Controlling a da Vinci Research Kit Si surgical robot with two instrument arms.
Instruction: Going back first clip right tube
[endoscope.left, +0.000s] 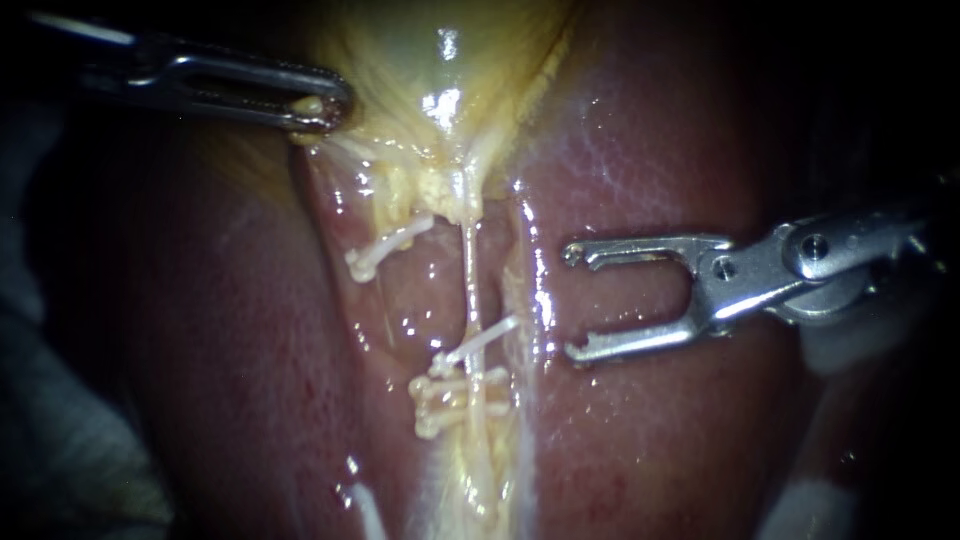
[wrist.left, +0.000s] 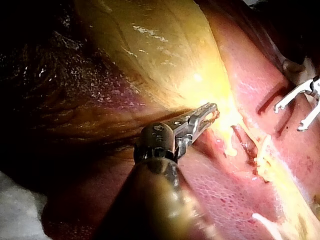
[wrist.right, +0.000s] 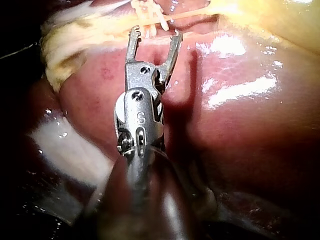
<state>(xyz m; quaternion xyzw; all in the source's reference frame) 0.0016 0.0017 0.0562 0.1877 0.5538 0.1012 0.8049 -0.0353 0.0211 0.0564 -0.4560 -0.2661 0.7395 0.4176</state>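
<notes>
The claw of my right instrument (endoscope.left: 573, 302) stands wide apart and empty over the liver (endoscope.left: 640, 450). Its tips are just beside the right tube (endoscope.left: 470, 275), which carries white clips (endoscope.left: 455, 388), so I judge the clip placed and the retreat in hand. The claw of my left instrument (endoscope.left: 322, 105) looks clamped on the gallbladder (endoscope.left: 400, 50), though that dim corner leaves me unsure. Next I should draw straight back along my shaft with the tips lifted off the wet liver: bare room lies behind the claw, and only the tube and clips crowd its front.
</notes>
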